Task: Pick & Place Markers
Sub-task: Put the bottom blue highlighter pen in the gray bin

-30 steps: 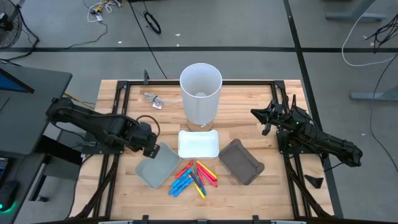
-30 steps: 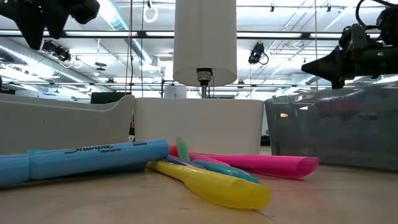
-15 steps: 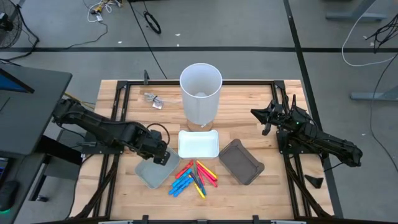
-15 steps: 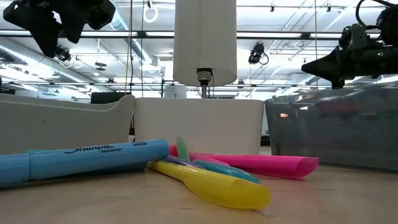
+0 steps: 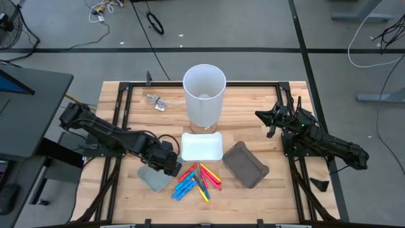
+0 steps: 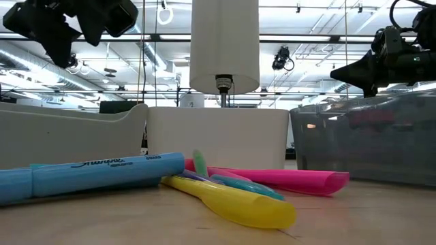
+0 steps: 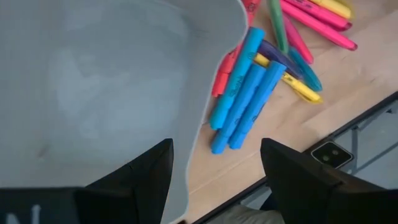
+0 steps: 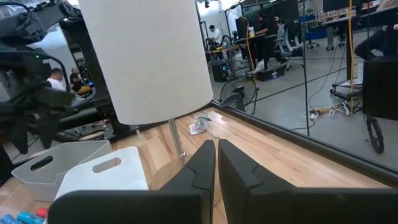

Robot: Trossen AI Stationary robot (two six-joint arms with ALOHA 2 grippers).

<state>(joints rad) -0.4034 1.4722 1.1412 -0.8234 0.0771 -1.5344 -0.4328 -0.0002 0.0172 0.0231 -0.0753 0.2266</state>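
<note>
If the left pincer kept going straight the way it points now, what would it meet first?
Probably the light grey tray: the open left pincer hangs over its edge nearest the markers, which lie just beyond. Depth is unclear, so it might pass the rim and reach the blue ones.

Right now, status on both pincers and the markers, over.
Left pincer open above the light grey tray, holding nothing. Right pincer shut, parked at the table's right. Markers piled loose on the wood. Nothing in the way.

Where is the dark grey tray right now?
In the high view, the dark grey tray sits on the table's right-of-centre front area, just right of the white tray and the pile of markers.
</note>
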